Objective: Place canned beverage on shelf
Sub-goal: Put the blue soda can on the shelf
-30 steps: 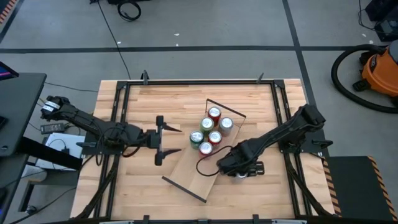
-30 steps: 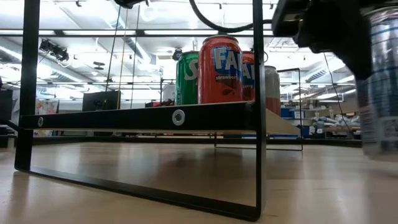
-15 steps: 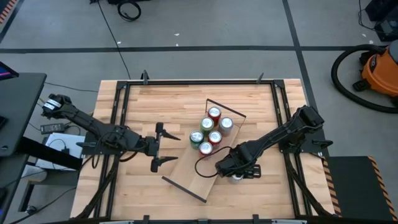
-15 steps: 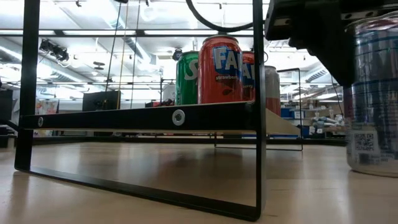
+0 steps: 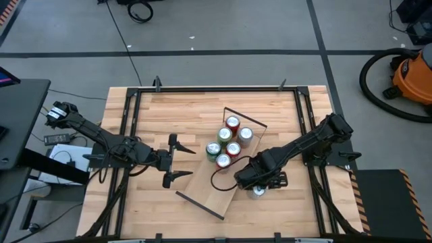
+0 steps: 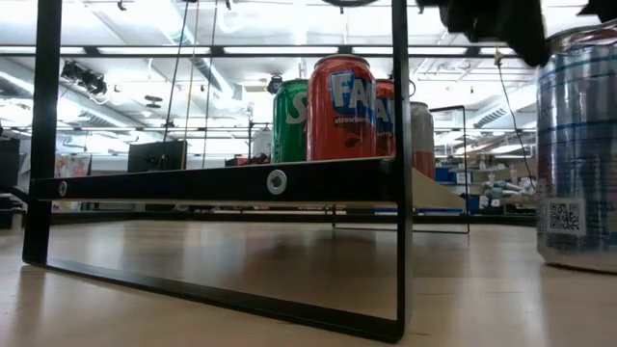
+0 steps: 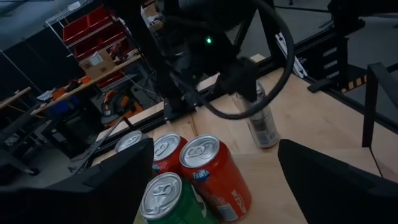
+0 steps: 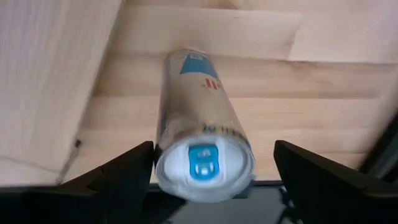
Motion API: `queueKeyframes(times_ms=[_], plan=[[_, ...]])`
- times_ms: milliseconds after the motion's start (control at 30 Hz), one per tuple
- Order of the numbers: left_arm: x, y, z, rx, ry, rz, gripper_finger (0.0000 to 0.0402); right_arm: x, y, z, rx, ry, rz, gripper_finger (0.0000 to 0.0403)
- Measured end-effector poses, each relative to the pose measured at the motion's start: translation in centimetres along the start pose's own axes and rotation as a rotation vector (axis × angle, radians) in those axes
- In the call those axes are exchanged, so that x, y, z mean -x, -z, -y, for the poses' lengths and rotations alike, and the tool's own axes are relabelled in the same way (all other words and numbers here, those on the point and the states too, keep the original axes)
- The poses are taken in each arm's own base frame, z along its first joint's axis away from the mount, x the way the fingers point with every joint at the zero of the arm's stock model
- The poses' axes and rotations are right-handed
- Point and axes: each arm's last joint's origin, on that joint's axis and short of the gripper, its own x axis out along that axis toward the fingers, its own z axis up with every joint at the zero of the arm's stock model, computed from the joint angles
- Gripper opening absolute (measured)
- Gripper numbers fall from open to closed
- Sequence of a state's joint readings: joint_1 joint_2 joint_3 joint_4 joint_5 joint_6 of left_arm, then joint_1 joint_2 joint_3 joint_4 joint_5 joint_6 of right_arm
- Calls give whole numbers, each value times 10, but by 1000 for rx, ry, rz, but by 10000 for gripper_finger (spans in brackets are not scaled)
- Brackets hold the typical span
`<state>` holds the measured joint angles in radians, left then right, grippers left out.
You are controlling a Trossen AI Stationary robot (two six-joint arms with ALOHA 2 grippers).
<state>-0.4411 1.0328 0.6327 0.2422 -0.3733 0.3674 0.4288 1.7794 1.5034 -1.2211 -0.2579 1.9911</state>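
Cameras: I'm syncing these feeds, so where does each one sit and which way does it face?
High view: overhead, facing straight down; both arms, left gripper open by the shelf.
Low view: table height, level through the shelf's frame at the shelved cans; right arm at the top.
Left wrist view: on the left arm, facing the shelved cans and right arm; own fingers.
Right wrist view: looking down, right gripper open around the slim can.
Shared: all four show the slim can.
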Motion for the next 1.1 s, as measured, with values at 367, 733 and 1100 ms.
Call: queueKeyframes(times_ms=[367, 733, 1100], plan=[[0, 2, 1, -22, 6, -19, 355, 34, -3, 2, 324, 28, 61, 343], [0, 3, 1, -26, 9, -27, 355, 54, -3, -2, 875, -15, 68, 317], [2, 3, -6, 39, -229, -96, 355, 50, 26, 14, 1247, 54, 152, 284]])
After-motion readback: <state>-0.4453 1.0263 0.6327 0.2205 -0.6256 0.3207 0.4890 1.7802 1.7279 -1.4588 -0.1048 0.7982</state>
